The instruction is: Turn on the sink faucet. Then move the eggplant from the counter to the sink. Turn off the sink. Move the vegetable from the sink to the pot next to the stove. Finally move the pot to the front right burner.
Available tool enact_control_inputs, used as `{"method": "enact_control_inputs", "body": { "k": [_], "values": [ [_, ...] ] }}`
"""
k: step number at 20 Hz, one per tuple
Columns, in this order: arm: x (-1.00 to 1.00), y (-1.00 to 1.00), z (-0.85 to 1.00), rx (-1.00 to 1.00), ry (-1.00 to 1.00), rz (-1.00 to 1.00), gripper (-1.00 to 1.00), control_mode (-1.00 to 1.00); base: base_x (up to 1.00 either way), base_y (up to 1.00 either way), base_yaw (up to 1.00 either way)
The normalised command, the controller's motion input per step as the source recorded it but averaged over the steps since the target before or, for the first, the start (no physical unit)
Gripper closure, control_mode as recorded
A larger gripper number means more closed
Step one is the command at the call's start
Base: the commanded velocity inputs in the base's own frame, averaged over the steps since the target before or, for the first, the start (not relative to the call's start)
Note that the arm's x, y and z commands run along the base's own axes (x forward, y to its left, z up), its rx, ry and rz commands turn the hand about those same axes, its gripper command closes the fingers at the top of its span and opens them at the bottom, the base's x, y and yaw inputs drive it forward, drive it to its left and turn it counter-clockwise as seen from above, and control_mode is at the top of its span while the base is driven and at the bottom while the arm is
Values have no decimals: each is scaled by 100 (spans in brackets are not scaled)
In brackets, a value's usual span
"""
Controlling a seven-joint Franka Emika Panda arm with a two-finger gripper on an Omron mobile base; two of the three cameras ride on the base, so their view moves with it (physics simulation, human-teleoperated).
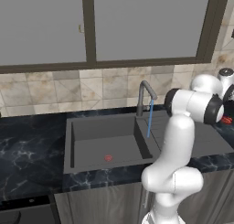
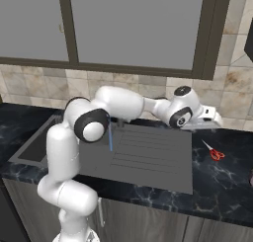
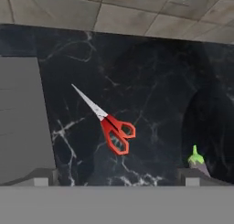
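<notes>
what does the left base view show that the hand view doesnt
Only the left base view shows the sink faucet with a blue stream of water running from its spout, the sink basin with its small red drain, and the window above.

Only the hand view shows the green-stemmed tip of the eggplant on the counter, behind the right finger tip, and the red-handled scissors in full.

Both show the counter, the tiled wall and the grey drainboard beside the basin.

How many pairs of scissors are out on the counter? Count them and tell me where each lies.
1. The red-handled scissors lie flat on the black counter, right of the sink's drainboard, blades toward the tiled wall. The arm hides part of the counter, so more could be hidden.
</notes>
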Motion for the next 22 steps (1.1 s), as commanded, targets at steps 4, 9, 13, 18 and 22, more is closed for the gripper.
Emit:
{"method": "enact_control_inputs", "body": {
  "k": [4, 9, 13, 18, 22],
  "values": [
    [-16, -78, 4, 0, 27, -17, -100, -100, 0, 0, 0],
    [-36, -73, -20, 7, 7, -16, -100, -100, 0, 0, 0],
    [-33, -70, -39, 8, 0, -9, -100, -100, 0, 0, 0],
    [-23, -51, -32, 2, 0, -6, -100, -100, 0, 0, 0],
    [-33, -42, -36, 0, 0, -4, -100, -100, 0, 0, 0]
  ]
}}
